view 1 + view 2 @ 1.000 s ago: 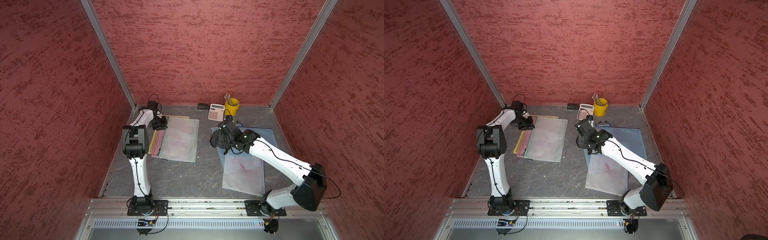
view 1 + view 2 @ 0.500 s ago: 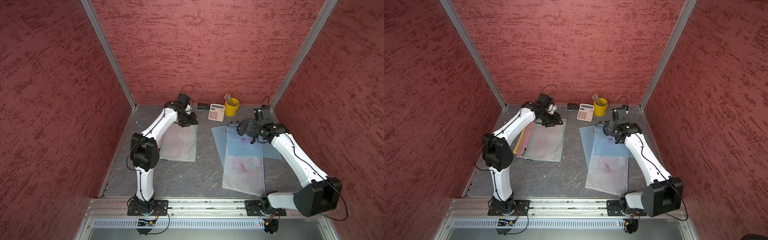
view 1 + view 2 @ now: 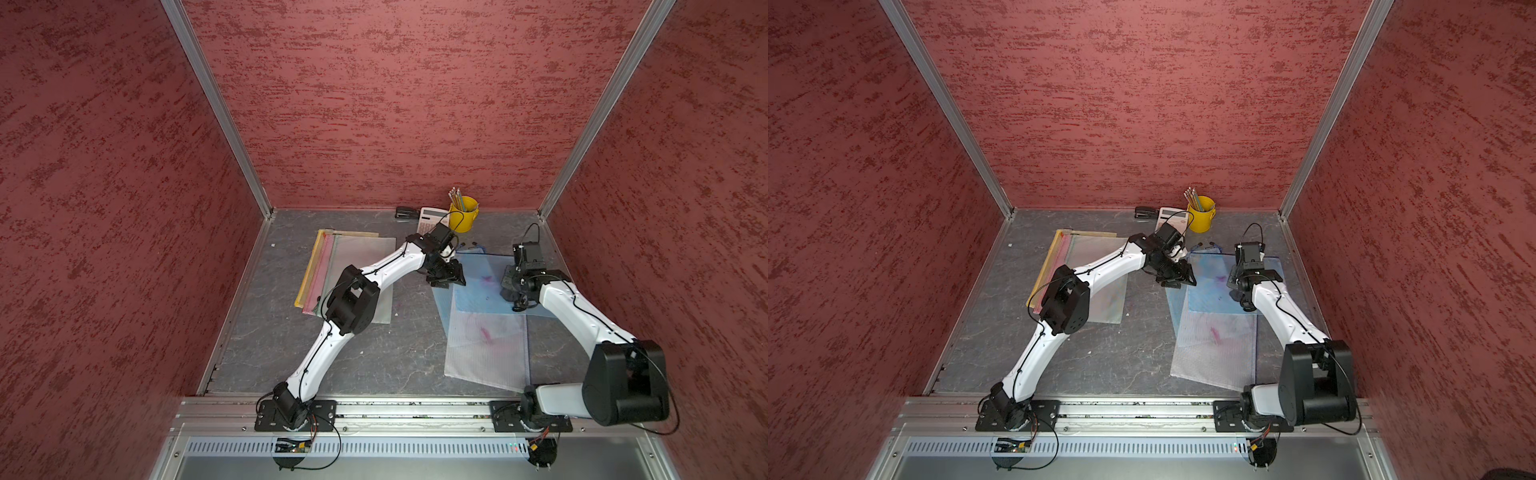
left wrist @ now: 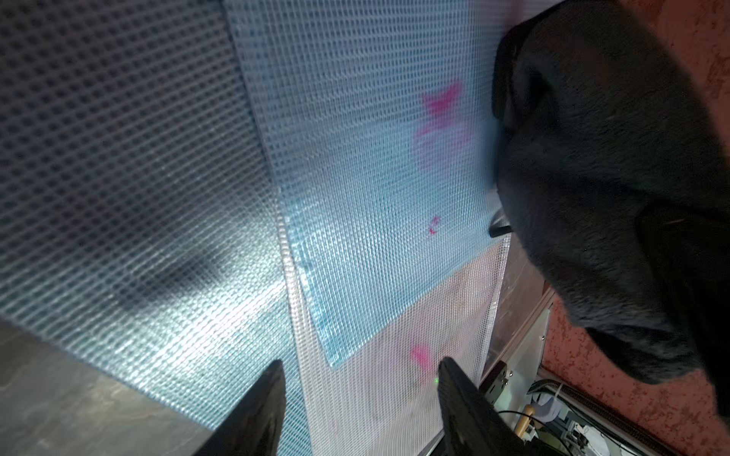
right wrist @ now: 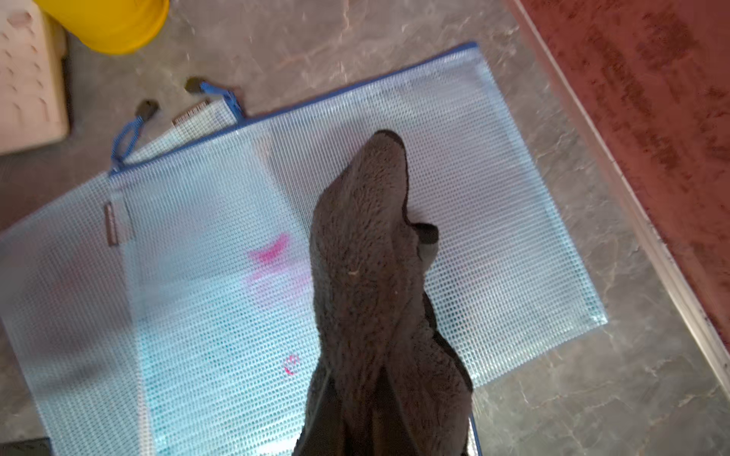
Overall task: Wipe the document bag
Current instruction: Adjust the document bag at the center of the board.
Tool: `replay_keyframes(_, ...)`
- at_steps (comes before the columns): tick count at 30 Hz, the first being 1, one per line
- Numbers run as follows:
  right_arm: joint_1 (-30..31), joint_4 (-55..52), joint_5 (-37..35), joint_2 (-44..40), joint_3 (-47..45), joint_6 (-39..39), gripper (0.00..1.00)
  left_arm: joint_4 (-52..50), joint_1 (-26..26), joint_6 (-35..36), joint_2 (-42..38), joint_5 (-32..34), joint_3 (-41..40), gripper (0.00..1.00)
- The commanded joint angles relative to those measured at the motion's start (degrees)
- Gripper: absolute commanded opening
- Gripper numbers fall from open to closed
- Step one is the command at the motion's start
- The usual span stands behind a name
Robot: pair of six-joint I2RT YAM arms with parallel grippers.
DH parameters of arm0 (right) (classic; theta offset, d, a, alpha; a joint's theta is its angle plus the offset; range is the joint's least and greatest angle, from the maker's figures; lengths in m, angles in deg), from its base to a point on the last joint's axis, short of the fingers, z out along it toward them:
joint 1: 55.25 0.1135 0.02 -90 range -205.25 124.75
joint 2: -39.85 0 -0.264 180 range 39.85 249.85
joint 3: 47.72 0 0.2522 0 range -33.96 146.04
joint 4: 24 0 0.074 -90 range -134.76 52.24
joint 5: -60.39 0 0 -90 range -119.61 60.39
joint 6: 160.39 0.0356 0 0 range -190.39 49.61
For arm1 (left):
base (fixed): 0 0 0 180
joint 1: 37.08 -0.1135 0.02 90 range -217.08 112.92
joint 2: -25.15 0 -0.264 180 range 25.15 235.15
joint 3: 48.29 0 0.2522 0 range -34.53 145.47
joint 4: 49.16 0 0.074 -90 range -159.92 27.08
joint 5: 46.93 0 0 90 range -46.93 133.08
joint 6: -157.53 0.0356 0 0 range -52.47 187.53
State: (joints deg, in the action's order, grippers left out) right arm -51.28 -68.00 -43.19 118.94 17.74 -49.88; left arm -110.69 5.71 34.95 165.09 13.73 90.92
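arms of a two-armed tabletop robot meet over a blue mesh zip document bag point(image 3: 484, 291) lying flat at the far right of the grey stone-patterned table point(image 3: 374, 357), its zip edge toward the far wall. the left arm stretches diagonally from its near-left base, its black middle joint raised and its forearm crossing to the right. the left gripper point(image 4: 359, 375) hangs over the bag's left edge with its two black fingers point(image 4: 260, 406) spread apart and nothing between them. the right arm folds at a bulky black joint beside its near-right base, then reaches toward the far wall with its wrist tipped down. the right gripper point(image 3: 513, 291) is clamped tight on a dark grey fleecy cloth point(image 5: 363, 276), which drapes over the middle of the bag; whether it presses on the mesh cannot be told. a pink smear point(image 5: 272, 252) shows on the bag just left of the cloth, with a smaller pink mark close by. the bag overlaps a clear mesh pouch point(image 3: 486, 353) that runs toward the near edge and carries its own pink streak. at the far wall stand a yellow cup of pencils point(image 3: 465, 216), a cream calculator point(image 3: 428, 214) and a black stapler point(image 3: 406, 213). a stack of yellow, pink and clear mesh pouches point(image 3: 332, 257) lies at the left, partly under the left arm.
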Motion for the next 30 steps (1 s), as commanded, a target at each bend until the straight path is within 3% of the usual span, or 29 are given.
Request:
replay_keyframes(1, 1.2, 2.6, 3.3, 0.9, -1.7, -1.4, 0.0, 5.4, -0.9, -2.1, 1.3, 2.8, 1.4, 0.64)
replay_keyframes(8, 3.7, 1.8, 6.8, 0.3, -3.6, -1.4, 0.0, 1.4, -2.9, -0.8, 10.5, 6.7, 13.6, 0.69)
replay_keyframes(14, 6.2, 0.7, 7.7, 1.8, -4.5, -0.6, 0.0, 3.9, -4.3, -1.9, 14.7, 9.6, 15.8, 0.71)
replay_keyframes(17, 6.5, 0.2, 7.9, 2.2, -4.1, -0.5, 0.0, 4.8, -4.6, -2.3, 17.3, 8.6, 18.0, 0.79)
replay_keyframes(20, 6.8, -0.5, 7.9, 3.3, -3.2, -0.6, 0.0, 5.2, -4.5, -3.3, 20.4, 6.6, 22.1, 0.78)
replay_keyframes(30, 7.5, -1.0, 9.5, 9.4, -0.2, -0.8, 0.0, 14.5, -3.9, -6.2, 22.2, -1.4, 19.7, 0.76)
